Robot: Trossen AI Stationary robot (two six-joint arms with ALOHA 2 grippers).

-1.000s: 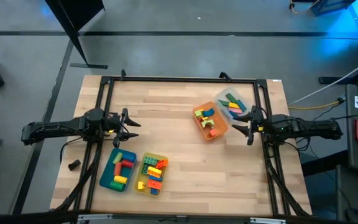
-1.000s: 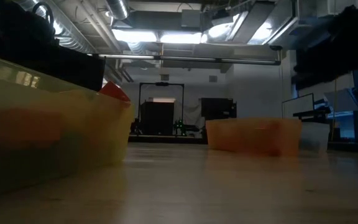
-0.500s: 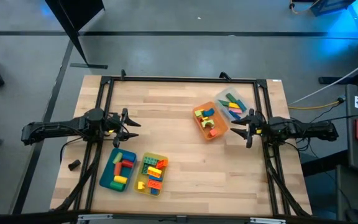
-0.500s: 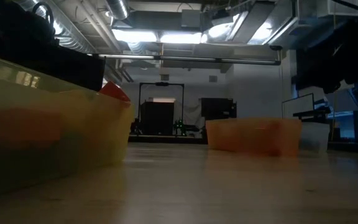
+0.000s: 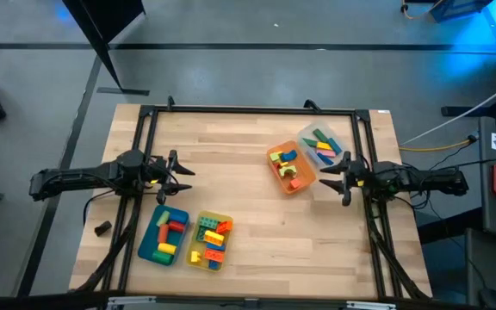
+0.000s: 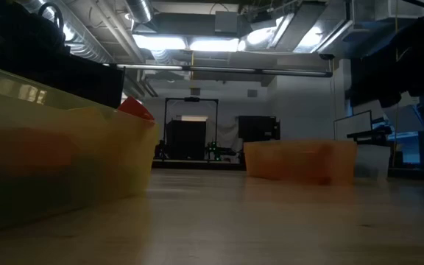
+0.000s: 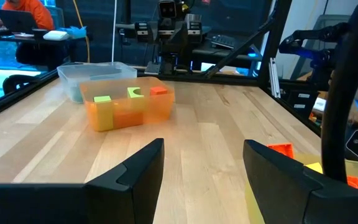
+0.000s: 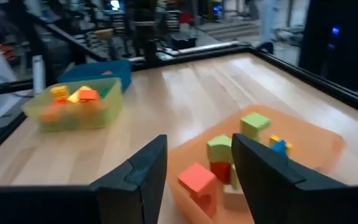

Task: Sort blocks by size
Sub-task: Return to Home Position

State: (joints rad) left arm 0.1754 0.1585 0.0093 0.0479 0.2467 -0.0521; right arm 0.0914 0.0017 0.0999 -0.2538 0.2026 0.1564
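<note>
All blocks [image 5: 214, 238] lie binned, sorting looks done: teal tray [image 5: 145, 250] & yellow tray [image 5: 196, 263] nr table [image 5: 257, 228] left edge, orange tray [image 5: 294, 189] & clear tray [image 5: 307, 132] nr right edge, so L gripper [image 5: 180, 170] & R gripper [image 5: 333, 179] hang spread, empty, prob. parking.

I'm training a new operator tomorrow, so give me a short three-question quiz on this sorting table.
1. True or false: the left gripper is shut.
2. How many trays on the table hold blocks?
3. Which tray lies closest ahead of the right gripper: A teal, B yellow, C orange?
Key: 1 false, it is open. 2 four. 3 C, the orange tray.
</note>
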